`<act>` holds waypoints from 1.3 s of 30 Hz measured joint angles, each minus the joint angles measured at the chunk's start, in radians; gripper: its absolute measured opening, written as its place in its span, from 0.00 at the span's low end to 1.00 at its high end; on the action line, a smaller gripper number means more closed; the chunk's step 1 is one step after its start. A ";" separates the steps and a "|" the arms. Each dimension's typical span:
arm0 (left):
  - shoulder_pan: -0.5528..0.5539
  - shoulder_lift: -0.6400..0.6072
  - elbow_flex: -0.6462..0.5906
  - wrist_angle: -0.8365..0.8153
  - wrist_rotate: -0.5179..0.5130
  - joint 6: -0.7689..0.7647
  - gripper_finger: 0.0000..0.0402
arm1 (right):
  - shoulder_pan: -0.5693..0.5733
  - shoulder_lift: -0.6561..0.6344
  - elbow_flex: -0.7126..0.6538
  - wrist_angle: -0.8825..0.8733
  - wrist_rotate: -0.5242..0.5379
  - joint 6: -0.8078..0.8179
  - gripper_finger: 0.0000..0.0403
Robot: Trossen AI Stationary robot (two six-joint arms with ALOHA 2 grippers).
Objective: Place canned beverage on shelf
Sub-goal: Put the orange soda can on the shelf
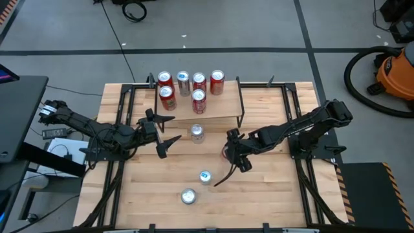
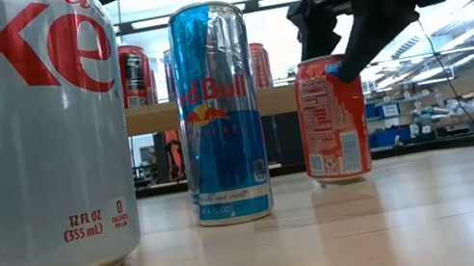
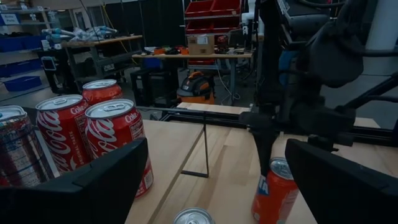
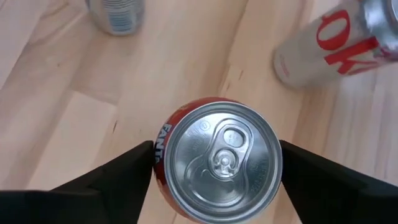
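Note:
An orange Fanta can [image 4: 217, 158] stands upright on the wooden tabletop, right of centre [image 1: 226, 153]; it also shows in the low view [image 2: 333, 121]. My right gripper [image 1: 233, 152] is over it, fingers pointing down, one on each side of the can's top [image 2: 340, 51]. The shelf [image 1: 223, 111] stands at the far middle with several Coke cans [image 1: 167, 96] upright on its board. My left gripper [image 1: 176, 128] is open and empty, level above the table near the shelf's front left corner; its wrist view looks between its fingers [image 3: 217, 155] toward the Fanta can [image 3: 273, 196]. My right gripper comes at the Fanta can from above, with one finger [image 4: 124, 171] at each side of the can's rim [image 4: 163, 155]. The can stands upright on the table. I cannot tell whether the fingers touch it.
A silver can [image 1: 196, 133] stands just before the shelf. A Red Bull can [image 1: 205, 176] and a Diet Coke can [image 1: 188, 195] stand nearer the front edge, and fill the low view [image 2: 219, 112] [image 2: 23, 141]. The shelf's black legs [image 1: 242, 107] reach down at its ends.

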 joint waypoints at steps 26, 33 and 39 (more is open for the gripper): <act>0.000 0.000 0.000 -0.007 0.000 -0.017 0.98 | -0.006 0.002 -0.001 -0.004 0.028 0.552 0.98; 0.000 0.000 0.000 -0.007 0.000 -0.019 0.98 | -0.027 0.001 -0.028 0.012 0.056 0.787 0.96; 0.000 0.000 0.000 -0.007 0.000 -0.019 0.98 | -0.032 0.000 -0.032 0.011 0.067 0.789 0.88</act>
